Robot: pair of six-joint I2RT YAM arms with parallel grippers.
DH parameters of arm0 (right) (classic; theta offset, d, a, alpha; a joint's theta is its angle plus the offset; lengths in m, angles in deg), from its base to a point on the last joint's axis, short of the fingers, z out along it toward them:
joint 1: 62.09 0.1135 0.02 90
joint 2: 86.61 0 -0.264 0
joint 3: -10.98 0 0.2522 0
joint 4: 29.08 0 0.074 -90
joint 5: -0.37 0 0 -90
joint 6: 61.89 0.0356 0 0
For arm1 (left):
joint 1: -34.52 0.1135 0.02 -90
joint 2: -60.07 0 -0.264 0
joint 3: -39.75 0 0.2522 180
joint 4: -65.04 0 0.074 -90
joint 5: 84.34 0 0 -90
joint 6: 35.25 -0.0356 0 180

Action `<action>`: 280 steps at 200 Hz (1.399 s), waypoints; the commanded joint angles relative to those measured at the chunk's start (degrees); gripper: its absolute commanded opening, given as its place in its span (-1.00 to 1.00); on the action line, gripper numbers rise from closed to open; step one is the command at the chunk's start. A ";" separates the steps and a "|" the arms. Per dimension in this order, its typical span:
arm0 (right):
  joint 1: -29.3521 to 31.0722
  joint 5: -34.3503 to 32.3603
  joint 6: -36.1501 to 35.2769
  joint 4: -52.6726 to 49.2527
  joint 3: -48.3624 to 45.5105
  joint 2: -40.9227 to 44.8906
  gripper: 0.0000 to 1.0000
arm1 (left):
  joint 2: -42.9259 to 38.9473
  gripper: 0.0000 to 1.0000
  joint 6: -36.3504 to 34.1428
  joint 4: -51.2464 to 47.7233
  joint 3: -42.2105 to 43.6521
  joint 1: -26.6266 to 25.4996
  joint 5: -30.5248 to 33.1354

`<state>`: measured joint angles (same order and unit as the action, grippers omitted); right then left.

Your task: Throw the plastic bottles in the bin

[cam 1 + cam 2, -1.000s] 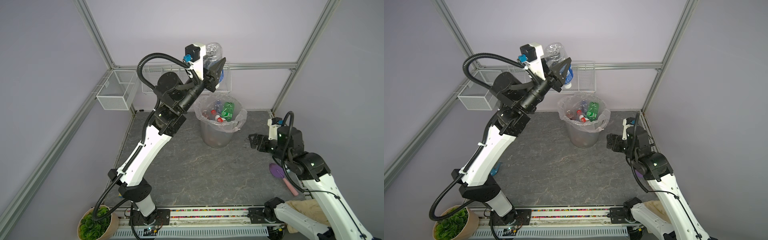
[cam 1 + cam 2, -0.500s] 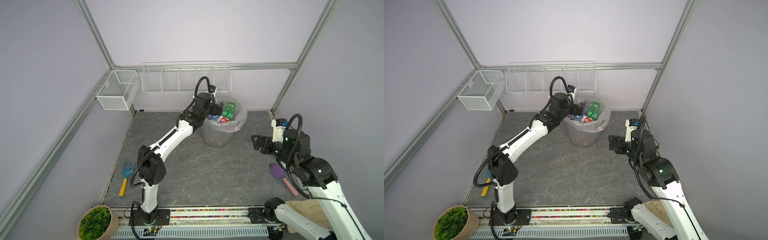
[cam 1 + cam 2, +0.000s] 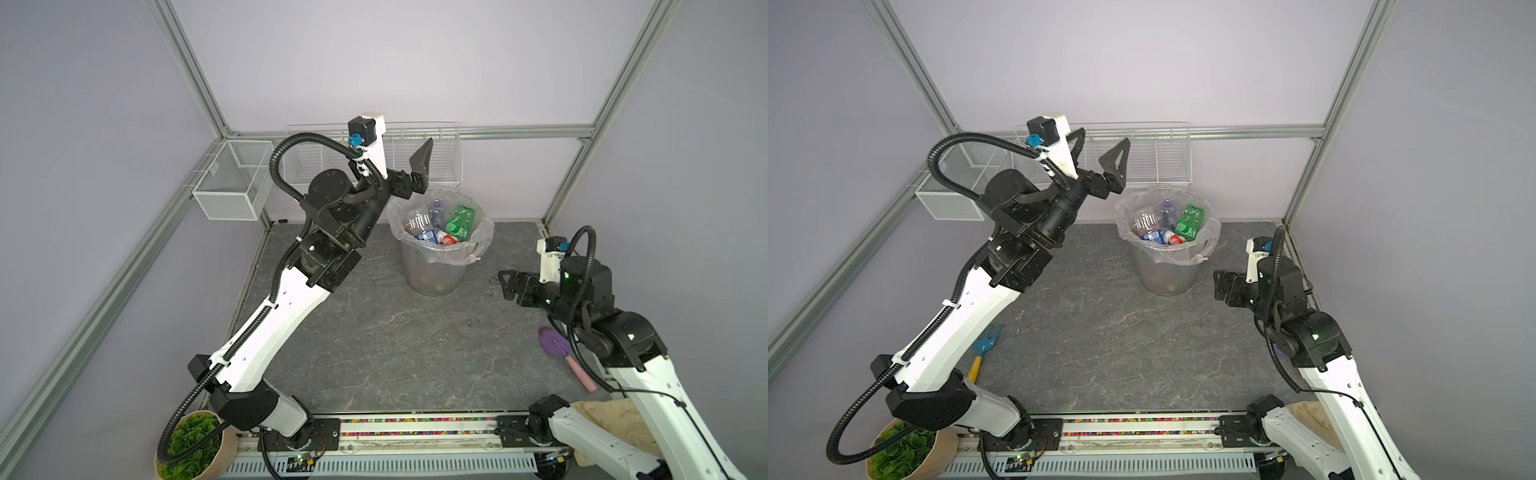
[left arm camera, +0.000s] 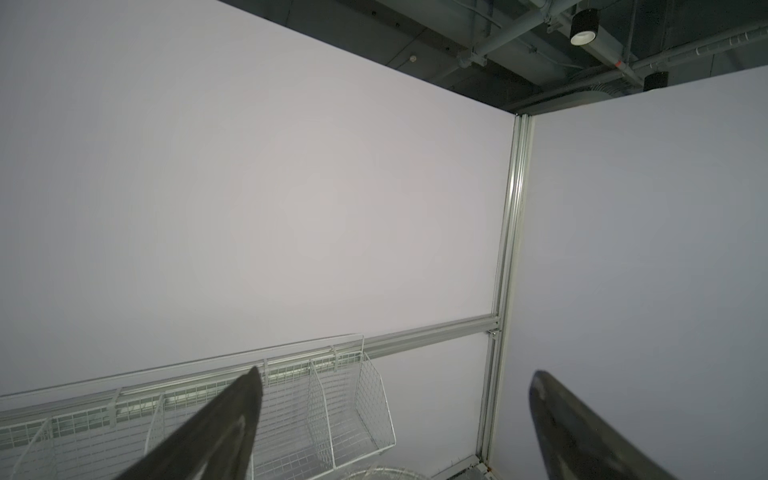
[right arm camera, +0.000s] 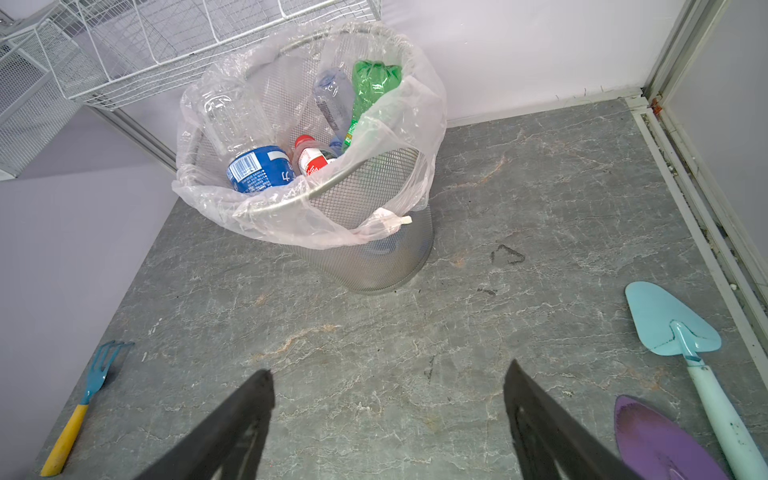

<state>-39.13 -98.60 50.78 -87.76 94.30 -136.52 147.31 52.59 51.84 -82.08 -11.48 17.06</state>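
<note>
The plastic bottles [image 5: 291, 137] lie heaped in the bin [image 5: 374, 257], a mesh bucket lined with a clear bag at the back of the grey stone-patterned floor [image 3: 374, 332]; one blue label shows a barcode, its writing unreadable; a second ago the left gripper [image 3: 1100, 160] held a clear bottle above the bin, now it stands wide and empty; the right gripper [image 3: 505, 284] hangs spread, empty, beside the bin.
</note>
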 commanded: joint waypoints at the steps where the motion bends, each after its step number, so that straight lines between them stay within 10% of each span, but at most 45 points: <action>1: -0.30 -0.06 0.51 0.15 -0.65 0.98 0.78 | 1.17 0.98 -0.32 -1.53 2.69 0.03 0.55; 280: -0.22 -13.57 -11.16 19.43 -18.77 4.10 0.77 | -29.54 0.98 2.41 -3.59 56.85 7.06 29.44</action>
<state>-39.13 -110.23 43.88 -74.13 79.09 -133.22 119.86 55.59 48.85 -27.89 -4.97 40.18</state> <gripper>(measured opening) 0.888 0.991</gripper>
